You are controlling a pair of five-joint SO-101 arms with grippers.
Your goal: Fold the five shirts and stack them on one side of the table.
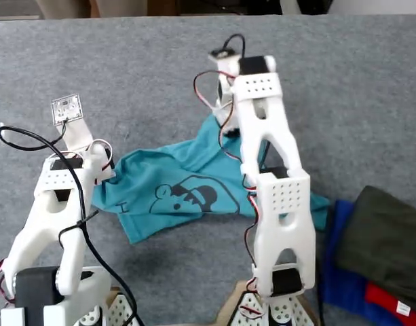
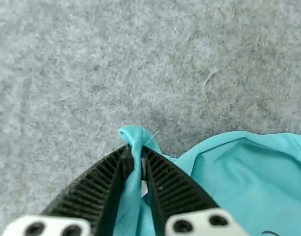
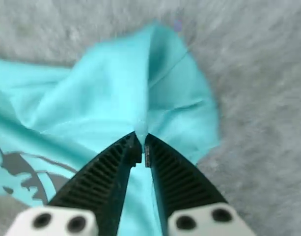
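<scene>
A teal shirt (image 1: pixel 174 190) with a dark printed figure lies rumpled on the grey table, between the two white arms. My left gripper (image 2: pixel 136 152) is shut on a bunched corner of the teal shirt (image 2: pixel 238 167) at its left end, low over the felt. My right gripper (image 3: pixel 142 142) is shut on a raised fold of the teal shirt (image 3: pixel 106 103) near its far edge. In the high view the left arm (image 1: pixel 62 204) stands at the shirt's left end and the right arm (image 1: pixel 272 170) stretches over its right part.
At the right front edge lies a pile of folded shirts: a dark olive one (image 1: pixel 384 238) on top, a blue one (image 1: pixel 343 272) and a red one (image 1: pixel 384 302) beneath. Grey felt table (image 1: pixel 126 68) stretches bare behind the arms.
</scene>
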